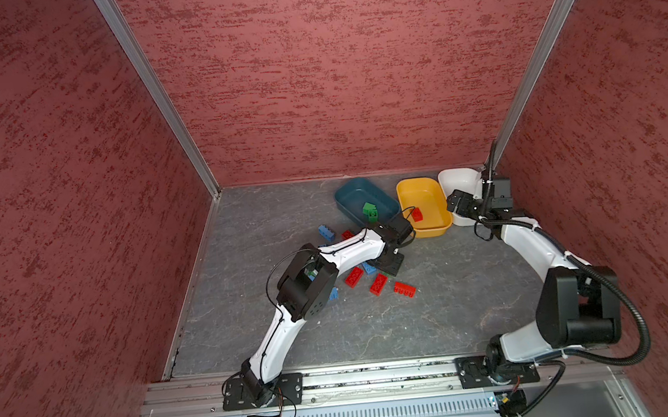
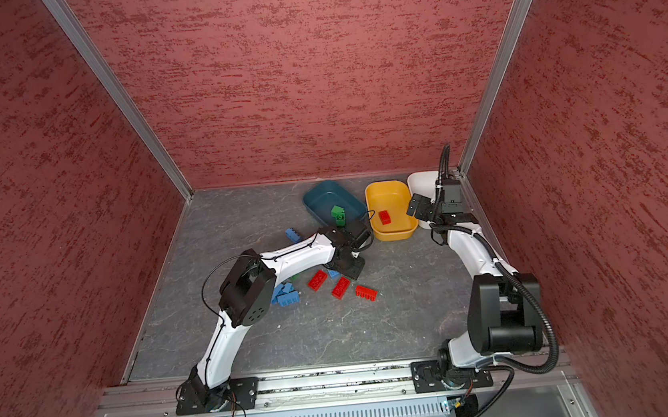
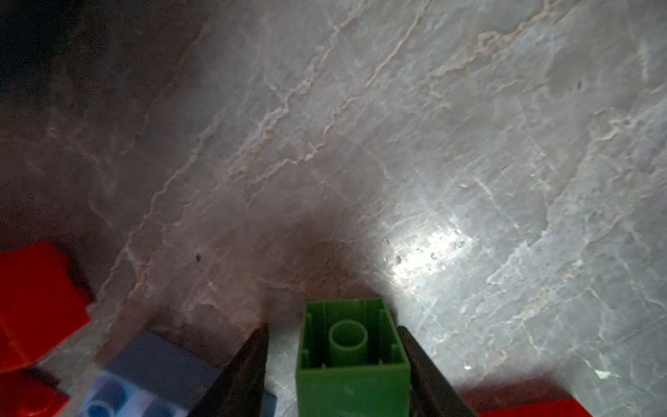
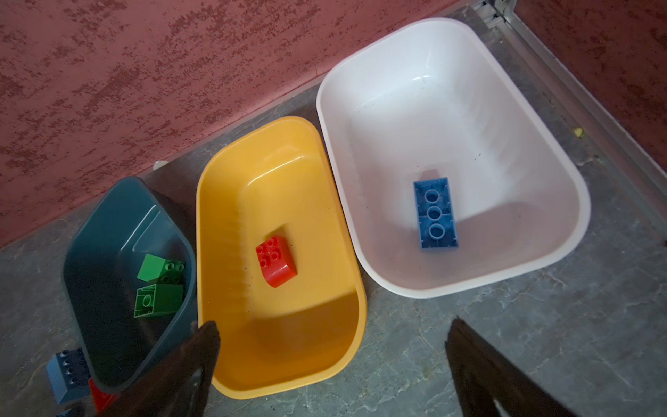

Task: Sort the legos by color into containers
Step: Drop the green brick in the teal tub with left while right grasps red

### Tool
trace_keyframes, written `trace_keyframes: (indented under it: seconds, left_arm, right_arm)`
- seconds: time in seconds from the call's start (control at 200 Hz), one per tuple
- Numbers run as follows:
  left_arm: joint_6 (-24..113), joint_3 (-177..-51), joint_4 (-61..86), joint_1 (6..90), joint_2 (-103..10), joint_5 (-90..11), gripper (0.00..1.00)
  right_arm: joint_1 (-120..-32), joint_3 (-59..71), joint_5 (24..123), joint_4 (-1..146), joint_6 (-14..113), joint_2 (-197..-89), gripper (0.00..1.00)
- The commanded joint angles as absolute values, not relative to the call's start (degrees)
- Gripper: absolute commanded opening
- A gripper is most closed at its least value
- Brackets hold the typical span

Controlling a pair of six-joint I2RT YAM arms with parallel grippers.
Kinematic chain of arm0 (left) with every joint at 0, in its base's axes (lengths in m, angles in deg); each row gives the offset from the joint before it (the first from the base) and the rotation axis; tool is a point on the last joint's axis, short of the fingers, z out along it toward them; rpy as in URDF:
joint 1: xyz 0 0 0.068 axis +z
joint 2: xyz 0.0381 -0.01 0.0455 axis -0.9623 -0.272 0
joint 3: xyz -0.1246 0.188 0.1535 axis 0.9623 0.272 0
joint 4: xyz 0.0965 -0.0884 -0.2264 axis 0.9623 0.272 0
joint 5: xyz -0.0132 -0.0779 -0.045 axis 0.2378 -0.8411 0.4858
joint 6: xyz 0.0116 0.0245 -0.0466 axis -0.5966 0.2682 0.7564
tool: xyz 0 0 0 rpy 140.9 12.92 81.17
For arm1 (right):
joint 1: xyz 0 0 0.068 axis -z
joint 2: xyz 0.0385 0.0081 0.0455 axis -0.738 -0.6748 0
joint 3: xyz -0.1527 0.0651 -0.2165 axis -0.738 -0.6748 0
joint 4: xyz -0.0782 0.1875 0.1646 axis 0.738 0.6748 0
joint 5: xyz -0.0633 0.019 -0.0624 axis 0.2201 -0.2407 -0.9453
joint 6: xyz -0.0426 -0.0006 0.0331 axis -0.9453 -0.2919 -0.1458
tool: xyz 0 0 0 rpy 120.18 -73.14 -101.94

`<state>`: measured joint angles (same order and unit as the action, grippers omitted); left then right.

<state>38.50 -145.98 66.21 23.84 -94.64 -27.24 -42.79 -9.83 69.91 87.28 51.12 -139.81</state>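
The left pincer [image 3: 332, 326] brackets a green brick [image 3: 352, 364], one finger touching it and a sliver of gap at the other, so it is not yet clamped. In a top view the teal tub [image 1: 354, 197] lies near, about twelve o'clock from that pincer, with the left arm the nearer one. Only the left wrist view shows that brick, and only the right wrist view shows the right pincer [image 4: 334, 323] spread wide and empty.

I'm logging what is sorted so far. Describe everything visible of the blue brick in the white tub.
The blue brick is an oblong piece of light blue plastic, lying upside down: its hollow underside faces up, showing three round tubes in a row. It rests flat on the floor of the white tub, nearer one end, the only brick there. Only the tub's floor touches it.
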Motion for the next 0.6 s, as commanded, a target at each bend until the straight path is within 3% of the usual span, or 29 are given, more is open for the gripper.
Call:
trace_keyframes:
  seconds: [0.0, 0.26, 0.596]
  left_arm:
    - [38.06, -147.31, 67.19, 23.98, -96.27, -28.45, 0.51]
    - [39.04, -147.11, 65.78, 23.97, -95.31, -29.34, 0.28]
    - [39.99, -145.92, 56.74, 27.02, -88.25, -30.21, 0.14]
  right_arm:
    - [-43.29, -10.29, 70.46, 85.85, 52.1, -138.67, 0.99]
    - [-44.62, -10.48, 70.31, 86.39, 53.09, -138.65, 0.99]
    - [-49.09, -10.57, 68.86, 89.62, 52.27, -135.65, 0.99]
